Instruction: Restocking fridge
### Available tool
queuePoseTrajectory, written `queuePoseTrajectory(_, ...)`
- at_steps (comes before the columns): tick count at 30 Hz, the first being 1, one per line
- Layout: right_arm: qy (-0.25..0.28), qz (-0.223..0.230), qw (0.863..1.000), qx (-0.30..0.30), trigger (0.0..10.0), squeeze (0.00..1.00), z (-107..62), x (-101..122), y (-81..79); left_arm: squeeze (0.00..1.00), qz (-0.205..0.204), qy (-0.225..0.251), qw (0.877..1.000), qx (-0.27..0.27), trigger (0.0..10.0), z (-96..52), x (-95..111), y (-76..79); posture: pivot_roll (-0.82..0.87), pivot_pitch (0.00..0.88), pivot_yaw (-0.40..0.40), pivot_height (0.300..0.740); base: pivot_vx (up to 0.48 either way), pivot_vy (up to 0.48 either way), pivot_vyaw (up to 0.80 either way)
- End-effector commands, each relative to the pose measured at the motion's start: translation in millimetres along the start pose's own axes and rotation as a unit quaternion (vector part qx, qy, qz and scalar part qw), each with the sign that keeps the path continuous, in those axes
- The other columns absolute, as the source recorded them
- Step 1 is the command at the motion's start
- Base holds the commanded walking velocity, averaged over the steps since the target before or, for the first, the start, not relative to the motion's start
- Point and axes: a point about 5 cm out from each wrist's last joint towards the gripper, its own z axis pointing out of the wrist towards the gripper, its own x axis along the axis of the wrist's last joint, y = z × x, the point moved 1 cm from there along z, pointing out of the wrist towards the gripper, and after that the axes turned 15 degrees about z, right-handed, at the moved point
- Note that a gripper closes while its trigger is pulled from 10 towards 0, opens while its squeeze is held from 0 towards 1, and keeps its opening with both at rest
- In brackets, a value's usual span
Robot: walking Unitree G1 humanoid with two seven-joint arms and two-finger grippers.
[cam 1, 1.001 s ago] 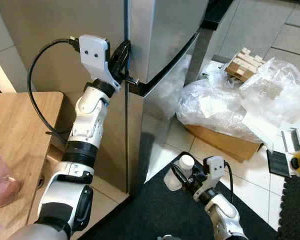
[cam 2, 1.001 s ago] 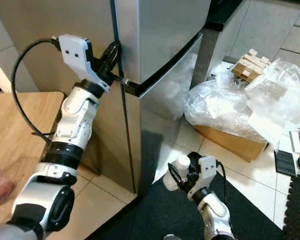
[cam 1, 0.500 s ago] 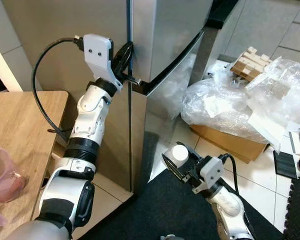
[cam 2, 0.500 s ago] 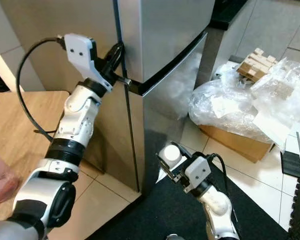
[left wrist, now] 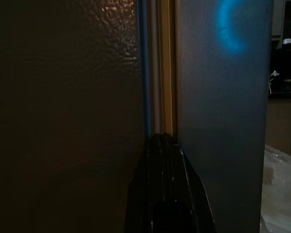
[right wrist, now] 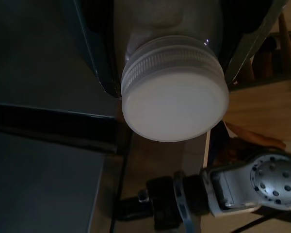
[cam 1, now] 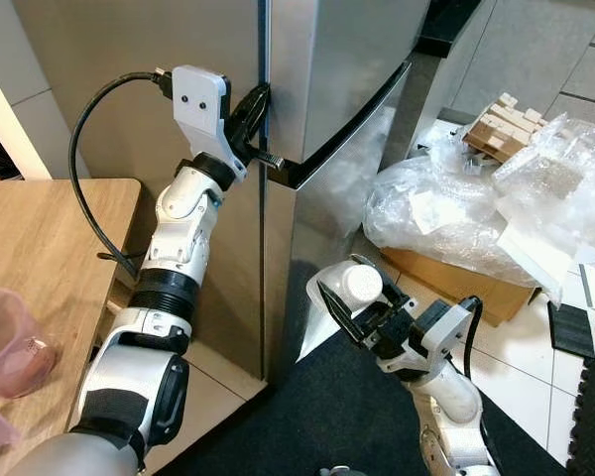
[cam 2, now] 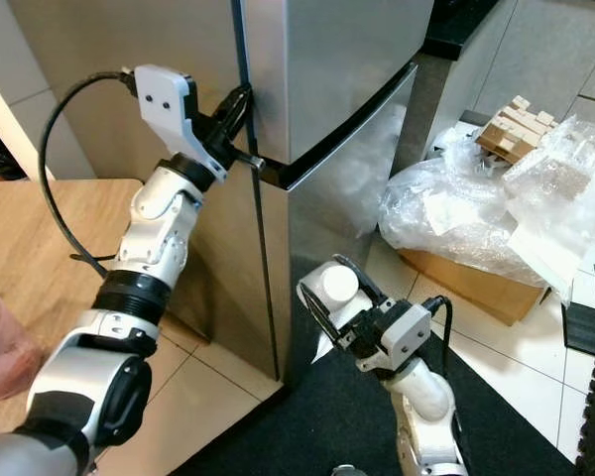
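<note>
A stainless steel fridge point(cam 1: 327, 69) stands ahead with its doors closed. My left gripper point(cam 1: 261, 104) is raised to the vertical seam at the upper door's edge, just above the dark gap between the two doors. In the left wrist view its black fingers point(left wrist: 162, 160) lie pressed together against that seam. My right gripper point(cam 1: 362, 309) is low in front of the lower door, shut on a clear bottle with a white screw cap point(cam 1: 360, 286). The cap point(right wrist: 174, 99) faces the right wrist camera.
A wooden table point(cam 1: 40, 238) with a pink container point(cam 1: 5, 337) is at my left. Crumpled plastic bags point(cam 1: 466, 208) lie over a cardboard box point(cam 1: 456, 283) right of the fridge, with wooden blocks point(cam 1: 496, 119) on top. A black mat point(cam 1: 307, 416) covers the tiled floor below.
My right gripper has risen with the bottle and moved closer to the fridge's lower door. The left gripper stays at the door seam; the camera shifted slightly.
</note>
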Motion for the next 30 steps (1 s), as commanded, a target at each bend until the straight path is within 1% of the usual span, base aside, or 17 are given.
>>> queuePoseTrajectory(1, 0.005, -0.001, 1.0, -0.003, 10.0, 0.0, -1.4, 3.0, -0.2, 0.0, -0.008, -0.017, 1.0, -0.01, 10.0, 0.5, -6.7, 6.5, -0.16, 0.11, 0.0, 0.74, 0.0, 0.0, 0.0)
queuePoseTrajectory(5, 0.022, 0.003, 1.0, 0.004, 10.0, 0.0, 3.6, 11.3, -3.0, 0.0, -0.021, -0.014, 1.0, -0.009, 10.0, 2.0, -5.6, 6.7, -0.16, 0.111, -0.001, 0.74, 0.0, 0.0, 0.0)
queuePoseTrajectory(12, 0.02, 0.006, 1.0, 0.008, 10.0, 0.0, 4.4, 12.6, -4.6, 0.0, -0.023, -0.017, 0.999, -0.016, 10.0, 4.7, -5.9, 9.4, -0.16, 0.111, -0.005, 0.74, 0.0, 0.0, 0.0)
queuePoseTrajectory(15, 0.017, 0.003, 1.0, 0.01, 10.0, 0.0, 5.2, 13.2, -5.2, 0.0, -0.031, -0.021, 0.999, -0.02, 10.0, 11.7, -6.3, 14.1, -0.16, 0.113, -0.007, 0.74, 0.0, 0.0, 0.0)
queuePoseTrajectory(17, 0.016, 0.003, 1.0, 0.01, 10.0, 0.0, 5.1, 13.1, -5.3, 0.0, -0.034, -0.022, 0.999, -0.021, 10.0, 13.8, -6.6, 15.6, -0.16, 0.115, -0.007, 0.74, 0.0, 0.0, 0.0)
queuePoseTrajectory(18, 0.015, 0.005, 1.0, 0.01, 10.0, 0.0, 4.9, 12.8, -5.4, 0.0, -0.042, -0.022, 0.999, -0.023, 10.0, 16.2, -6.7, 17.5, -0.15, 0.116, -0.007, 0.74, 0.0, 0.0, 0.0)
queuePoseTrajectory(19, 0.015, 0.005, 1.0, 0.01, 10.0, 0.0, 4.9, 12.8, -5.4, 0.0, -0.042, -0.022, 0.999, -0.023, 10.0, 16.2, -6.7, 17.5, -0.15, 0.116, -0.007, 0.74, 0.0, 0.0, 0.0)
queuePoseTrajectory(20, 0.012, 0.007, 1.0, 0.01, 10.0, 0.0, 4.1, 12.5, -5.8, 0.0, -0.058, -0.024, 0.998, -0.025, 10.0, 19.5, -7.1, 20.1, -0.16, 0.116, -0.007, 0.74, 0.0, 0.0, 0.0)
queuePoseTrajectory(21, 0.012, 0.007, 1.0, 0.01, 10.0, 0.0, 4.1, 12.5, -5.8, 0.0, -0.058, -0.024, 0.998, -0.025, 10.0, 19.5, -7.1, 20.1, -0.16, 0.116, -0.007, 0.74, 0.0, 0.0, 0.0)
queuePoseTrajectory(22, 0.01, 0.009, 1.0, 0.01, 10.0, 0.0, 3.4, 12.2, -6.2, 0.0, -0.072, -0.024, 0.997, -0.029, 10.0, 22.5, -6.9, 23.0, -0.16, 0.117, -0.005, 0.74, 0.0, 0.0, 0.0)
queuePoseTrajectory(25, 0.007, 0.01, 1.0, 0.01, 10.0, 0.0, 2.8, 12.0, -6.3, 0.0, -0.084, -0.024, 0.996, -0.035, 10.0, 25.9, -6.3, 26.5, -0.16, 0.117, -0.003, 0.74, 0.0, 0.0, 0.0)
queuePoseTrajectory(26, 0.004, 0.01, 1.0, 0.008, 10.0, 0.0, 2.0, 11.7, -6.3, 0.0, -0.105, -0.021, 0.993, -0.044, 10.0, 30.9, -4.6, 32.2, -0.16, 0.118, 0.001, 0.74, 0.0, 0.0, 0.0)
queuePoseTrajectory(27, 0.003, 0.01, 1.0, 0.007, 10.0, 0.0, 1.7, 11.6, -6.3, 0.0, -0.114, -0.02, 0.992, -0.048, 10.0, 32.8, -3.8, 34.8, -0.16, 0.117, 0.002, 0.74, 0.0, 0.0, 0.0)
queuePoseTrajectory(30, 0.001, 0.009, 1.0, 0.006, 10.0, 0.0, 1.3, 11.6, -6.1, 0.0, -0.123, -0.019, 0.991, -0.055, 10.0, 34.9, -3.3, 38.1, -0.17, 0.118, 0.003, 0.74, 0.0, 0.0, 0.0)
